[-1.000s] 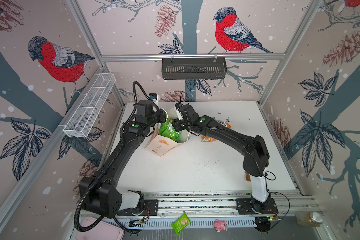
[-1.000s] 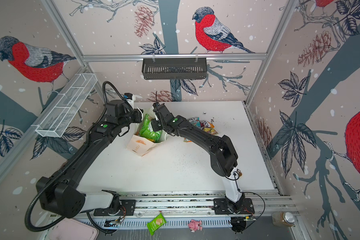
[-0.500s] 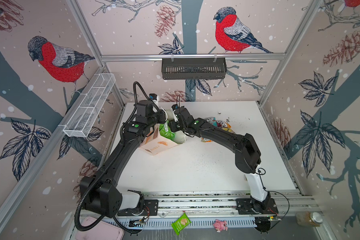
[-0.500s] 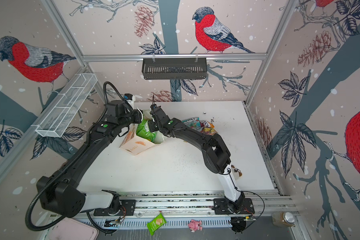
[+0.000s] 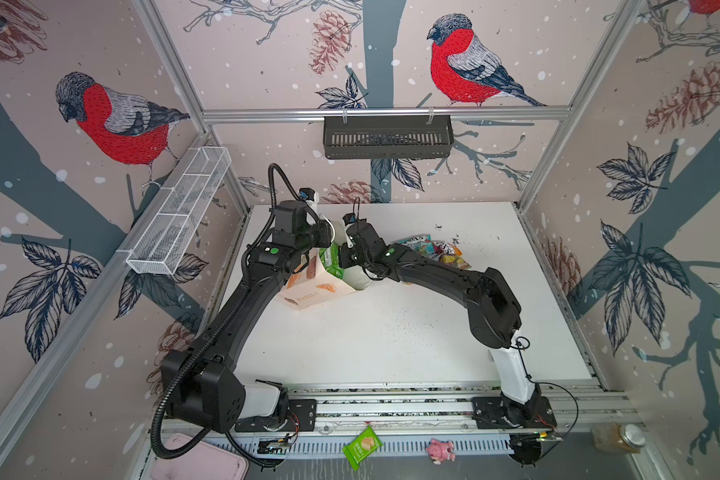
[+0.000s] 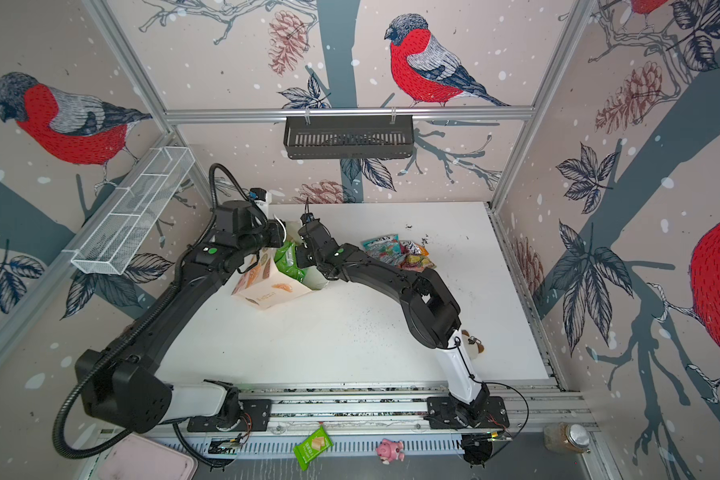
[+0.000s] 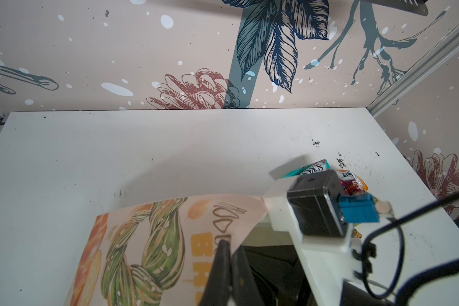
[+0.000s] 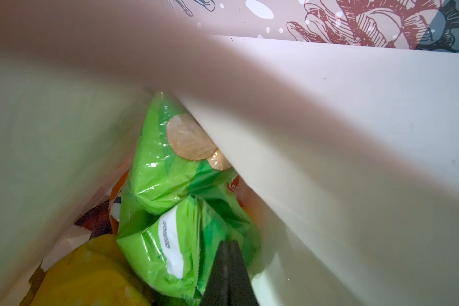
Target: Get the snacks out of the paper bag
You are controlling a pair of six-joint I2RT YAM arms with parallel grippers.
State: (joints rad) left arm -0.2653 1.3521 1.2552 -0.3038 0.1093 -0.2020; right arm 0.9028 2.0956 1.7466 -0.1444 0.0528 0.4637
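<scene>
Right claw (image 8: pixel 227 247) pinches the edge of a green packet (image 8: pixel 170 254) deep in the paper bag (image 5: pixel 314 291), left claw (image 7: pixel 227 245) clamps the bag's rim; draw straight out the mouth, slowly, lest thin foil slip, toward snacks (image 5: pixel 431 249) lying on the tabletop (image 5: pixel 391 332).

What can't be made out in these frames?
- Right wrist view: whether the right pincer truly pinches the green packet; its shut fingers cover the contact.
- Same view: packets deeper in the paper bag; the green packet and a yellow packet cover them.
- Both top views: how many snacks lie piled on the table; the right arm overlaps them.
</scene>
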